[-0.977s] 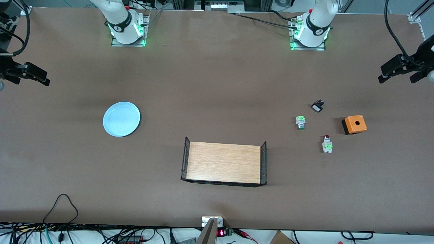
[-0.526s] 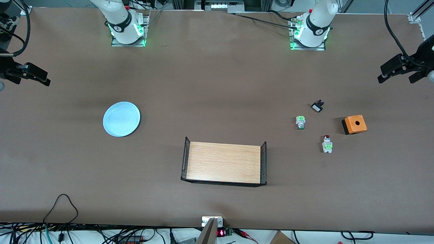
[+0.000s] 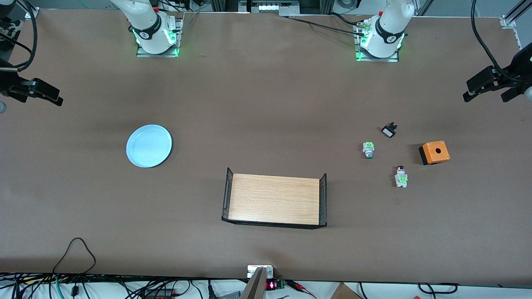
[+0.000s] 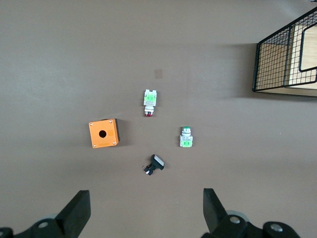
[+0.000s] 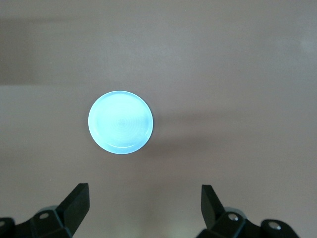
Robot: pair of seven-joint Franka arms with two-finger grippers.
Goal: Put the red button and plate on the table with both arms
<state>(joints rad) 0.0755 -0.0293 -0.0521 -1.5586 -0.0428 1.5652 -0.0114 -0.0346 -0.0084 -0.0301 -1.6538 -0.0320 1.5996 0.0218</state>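
Observation:
The pale-blue plate lies flat on the brown table toward the right arm's end. My right gripper hangs open high above that end of the table, holding nothing. The red button lies on its side on the table toward the left arm's end. My left gripper hovers open and holds nothing, high above that end, well apart from the button.
A green-capped button, a small black-and-white part and an orange box with a hole lie near the red button. A light-wood tray with black wire ends stands mid-table, nearer the front camera.
Both grippers have shifted only very slightly at the table's ends. Nothing on the table has moved.

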